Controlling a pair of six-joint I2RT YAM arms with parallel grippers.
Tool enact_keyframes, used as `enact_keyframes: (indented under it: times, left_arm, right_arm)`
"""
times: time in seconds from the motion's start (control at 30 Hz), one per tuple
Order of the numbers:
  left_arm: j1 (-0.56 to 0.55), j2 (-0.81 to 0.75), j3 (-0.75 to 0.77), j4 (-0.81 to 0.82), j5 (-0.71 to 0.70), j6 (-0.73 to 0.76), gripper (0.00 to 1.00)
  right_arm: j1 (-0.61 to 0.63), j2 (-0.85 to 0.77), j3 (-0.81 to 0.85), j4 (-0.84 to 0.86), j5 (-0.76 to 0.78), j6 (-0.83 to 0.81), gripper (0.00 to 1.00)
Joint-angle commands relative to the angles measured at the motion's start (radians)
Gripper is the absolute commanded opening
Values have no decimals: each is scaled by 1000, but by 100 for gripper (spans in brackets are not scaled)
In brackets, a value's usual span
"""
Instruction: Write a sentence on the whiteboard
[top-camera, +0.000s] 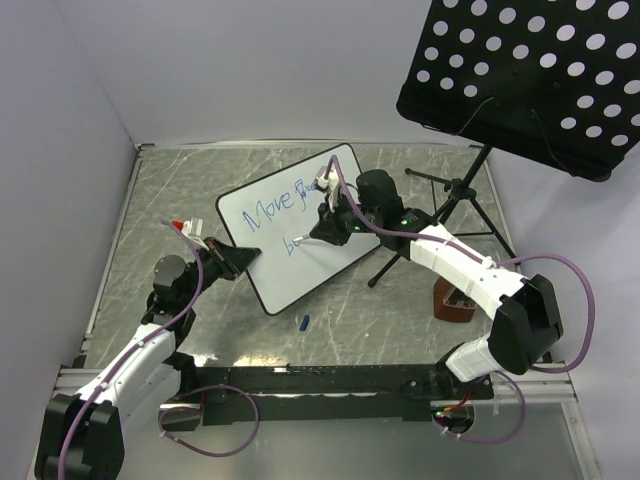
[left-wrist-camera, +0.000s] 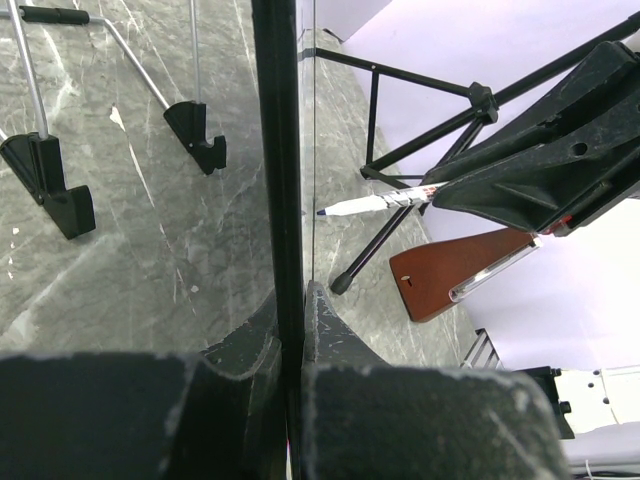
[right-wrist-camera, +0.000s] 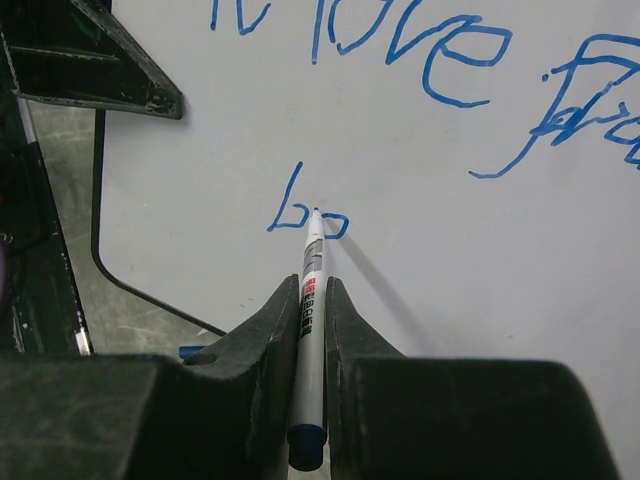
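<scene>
The whiteboard (top-camera: 300, 262) lies tilted across the middle of the marble table. Its blue sentence (top-camera: 268, 208) reads "Move" (right-wrist-camera: 400, 50) and part of another word on the top line, with "bo" (right-wrist-camera: 290, 212) below. My left gripper (top-camera: 240, 258) is shut on the board's left black rim (left-wrist-camera: 278, 150), which runs between its fingers (left-wrist-camera: 298, 300). My right gripper (right-wrist-camera: 311, 285) is shut on a white marker (right-wrist-camera: 311, 300) with a blue end. The marker's tip touches the board at the "o". In the left wrist view the marker (left-wrist-camera: 375, 204) points at the board from the right.
A black perforated music-stand panel (top-camera: 530, 75) hangs over the far right, and its tripod legs (top-camera: 440, 215) spread close behind my right arm. A brown wooden block (top-camera: 455, 300) sits by the right arm. A blue cap (top-camera: 303, 322) lies just in front of the board.
</scene>
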Motion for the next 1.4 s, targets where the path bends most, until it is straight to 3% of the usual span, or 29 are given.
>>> enact_keyframes:
  times: [0.0,0.37,1.37]
  left_arm:
    - [-11,-11,11,90,50,37,1]
    - [-12,-16,10,92,52,34,1]
    - [-11,-13,10,95,52,35,1]
  right_arm:
    - [-21,-16,36,57,28,41,0]
    - [-47,-17,-3,112,113,70,0]
    - [-46,-2,-14,35,41,30,0]
